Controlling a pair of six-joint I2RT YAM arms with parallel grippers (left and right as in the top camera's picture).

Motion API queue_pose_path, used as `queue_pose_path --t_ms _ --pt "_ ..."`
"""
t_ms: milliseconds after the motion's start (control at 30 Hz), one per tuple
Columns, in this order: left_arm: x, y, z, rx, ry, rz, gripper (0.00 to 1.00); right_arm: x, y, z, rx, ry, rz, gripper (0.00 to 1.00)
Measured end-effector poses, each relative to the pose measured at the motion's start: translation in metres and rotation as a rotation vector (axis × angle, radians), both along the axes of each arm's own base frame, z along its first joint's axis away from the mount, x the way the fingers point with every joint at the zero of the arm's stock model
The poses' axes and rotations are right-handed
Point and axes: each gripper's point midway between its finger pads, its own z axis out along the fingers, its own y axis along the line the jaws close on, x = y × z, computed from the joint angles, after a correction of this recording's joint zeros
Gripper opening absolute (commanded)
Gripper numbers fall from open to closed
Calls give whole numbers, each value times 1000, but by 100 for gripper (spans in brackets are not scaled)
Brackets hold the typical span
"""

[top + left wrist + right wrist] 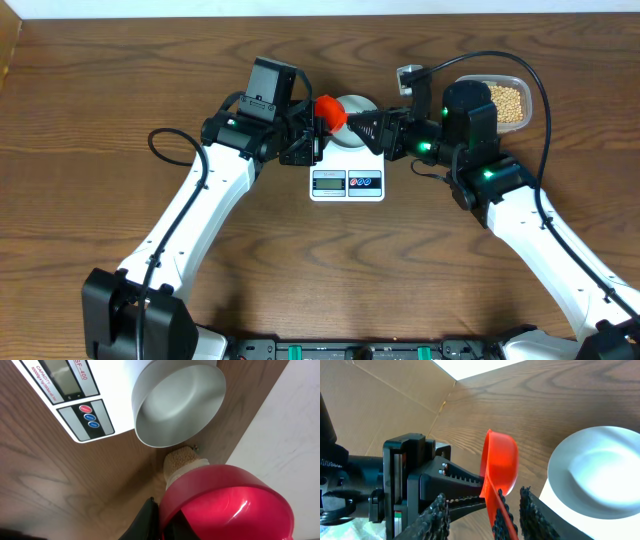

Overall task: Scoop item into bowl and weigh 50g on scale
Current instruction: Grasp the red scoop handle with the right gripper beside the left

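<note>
Over the scale [347,182], beside its bowl [358,104], a red scoop [330,111] was clamped by the left gripper [315,130], the right gripper [485,507] spread open astride it.

Scale display [327,181]: the digits are too small to be read from overhead.
Scale [75,395]: it is cut off by the top edge in the left wrist view.
Bowl [600,475]: it is cropped by the right edge in the right wrist view.
Clear tub [528,90]: its left part is hidden by the right arm [470,130].
Red scoop [227,505]: it is cut by the bottom edge in the left wrist view, and the beans [182,458] are partly covered by it.
</note>
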Motion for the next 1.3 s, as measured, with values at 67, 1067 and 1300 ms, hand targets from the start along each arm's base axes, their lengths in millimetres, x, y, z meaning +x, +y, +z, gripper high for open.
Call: queue_pose_path --t_ms 67,1067,1300 --pt "0 -1 0 -3 4 4 7 0 0 0 -1 -1 -2 41" --pt "-4 -8 0 -5 8 -10 7 -3 6 -2 -8 8 0 13" --pt "-4 -8 0 -5 8 -10 7 -2 5 -3 -10 7 -6 7"
